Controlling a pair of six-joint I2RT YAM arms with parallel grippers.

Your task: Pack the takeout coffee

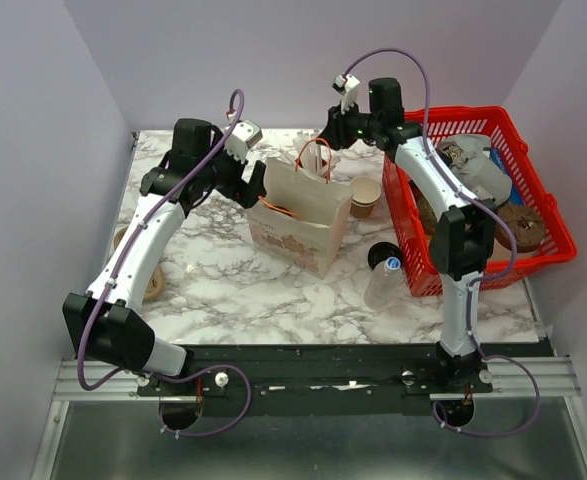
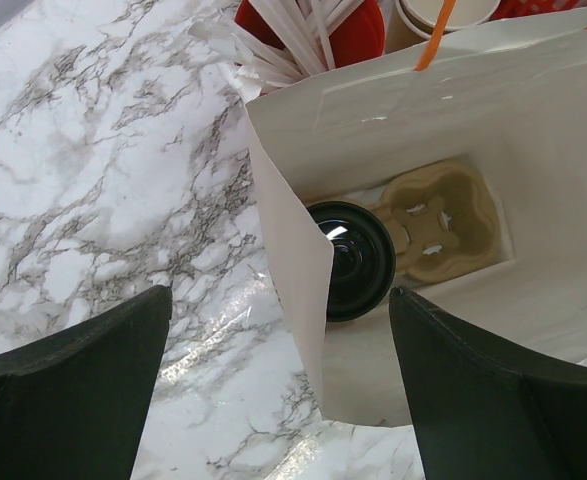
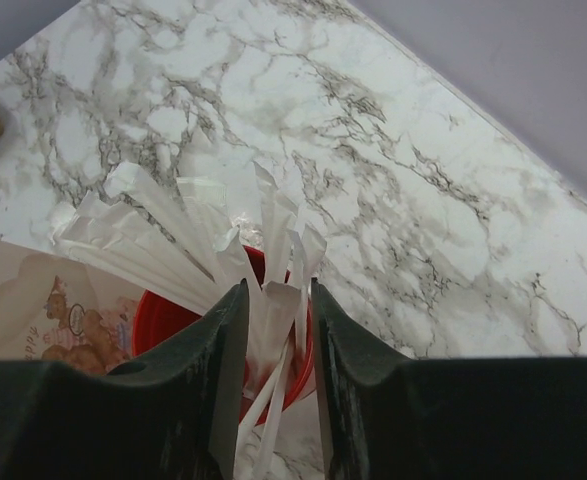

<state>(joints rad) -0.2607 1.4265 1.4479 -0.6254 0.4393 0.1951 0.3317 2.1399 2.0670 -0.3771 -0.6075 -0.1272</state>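
The takeout coffee [image 2: 348, 262] is already inside the white paper bag [image 2: 423, 110]. It stands upright at the bottom, and its round black lid faces straight up from one pocket of the tan cup carrier [image 2: 443, 225], whose other pocket is unfilled. The left gripper [image 2: 278, 300] is tilted toward the bag from its left edge with its fingers spread wide and nothing between them but the bag's near wall, seen edge-on. That puts the coffee to the right of the left arm, which is much the nearer of the two. The right gripper [image 3: 276, 292] is on the far side of the bag, over the red cup [image 3: 163, 325] of wrapped straws. Its fingers are drawn close on either side of one straw [image 3: 273, 340], but whether they are pressing on it yet cannot be told. The straw runs lengthwise up through the gap, roughly in line with the fingers, and fans out with the others above the rim. To my eye the cup itself is packed, and the next move depends on the straw. It would have to lift out along its own length, clear of its neighbours, then travel back toward the robot to the bag's open mouth, which lies just beside the red cup on the marble surface [image 2: 93, 150].
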